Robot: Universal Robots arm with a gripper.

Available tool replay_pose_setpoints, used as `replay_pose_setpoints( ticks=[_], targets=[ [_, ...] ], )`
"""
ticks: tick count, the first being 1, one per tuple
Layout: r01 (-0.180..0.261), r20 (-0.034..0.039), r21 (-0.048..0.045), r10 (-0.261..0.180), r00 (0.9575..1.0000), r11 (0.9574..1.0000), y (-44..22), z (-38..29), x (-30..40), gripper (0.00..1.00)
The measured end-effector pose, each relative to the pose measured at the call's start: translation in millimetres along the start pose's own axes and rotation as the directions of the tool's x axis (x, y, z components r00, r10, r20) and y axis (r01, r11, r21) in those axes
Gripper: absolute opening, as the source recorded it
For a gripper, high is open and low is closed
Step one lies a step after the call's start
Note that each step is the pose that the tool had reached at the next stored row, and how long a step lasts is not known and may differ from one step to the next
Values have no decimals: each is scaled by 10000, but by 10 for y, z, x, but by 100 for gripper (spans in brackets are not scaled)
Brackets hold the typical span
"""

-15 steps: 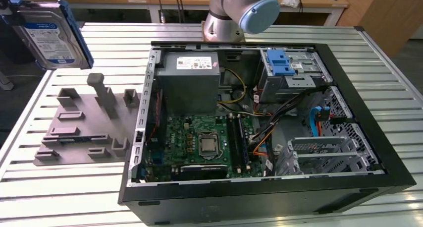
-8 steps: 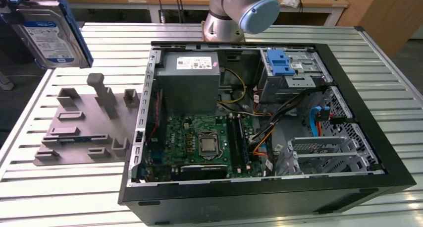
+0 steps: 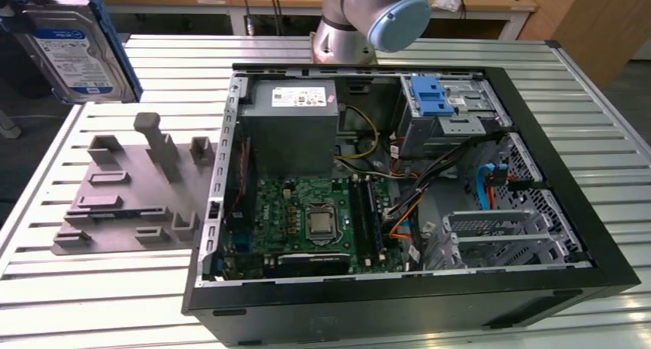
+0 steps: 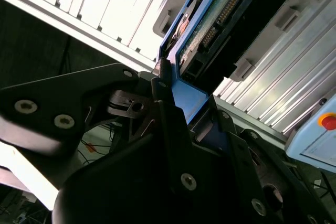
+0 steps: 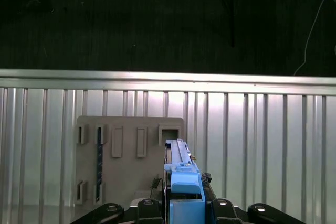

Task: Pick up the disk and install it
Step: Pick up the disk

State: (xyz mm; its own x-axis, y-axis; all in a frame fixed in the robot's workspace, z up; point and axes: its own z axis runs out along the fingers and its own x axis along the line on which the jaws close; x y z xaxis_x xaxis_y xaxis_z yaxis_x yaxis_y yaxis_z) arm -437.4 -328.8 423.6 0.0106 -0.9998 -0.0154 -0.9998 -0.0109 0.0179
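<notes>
The disk (image 3: 73,50) hangs in the air above the table's far corner at the exterior view's left, label side showing, silver with a blue-and-white label and a blue bracket round its edges. In the first wrist view my gripper (image 5: 184,205) is shut on the disk (image 5: 181,169), seen edge-on with its blue bracket between the black fingers (image 5: 152,205). In the second wrist view the disk (image 4: 215,24) shows its circuit-board side, and my gripper (image 4: 191,106) clamps its blue end.
An open black computer case (image 3: 569,174) lies on the slatted metal table (image 3: 112,303), with a grey power supply box (image 3: 293,128) and a drive cage with a blue latch (image 3: 440,97) inside. A grey fixture plate (image 3: 127,189) with slots lies beside the case, below the disk.
</notes>
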Motion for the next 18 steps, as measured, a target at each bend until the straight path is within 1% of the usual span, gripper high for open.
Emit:
replay_pose_setpoints(
  ticks=[18],
  targets=[
    [0,0,0,0,10000,10000,2,-96,-1,36]
  ],
)
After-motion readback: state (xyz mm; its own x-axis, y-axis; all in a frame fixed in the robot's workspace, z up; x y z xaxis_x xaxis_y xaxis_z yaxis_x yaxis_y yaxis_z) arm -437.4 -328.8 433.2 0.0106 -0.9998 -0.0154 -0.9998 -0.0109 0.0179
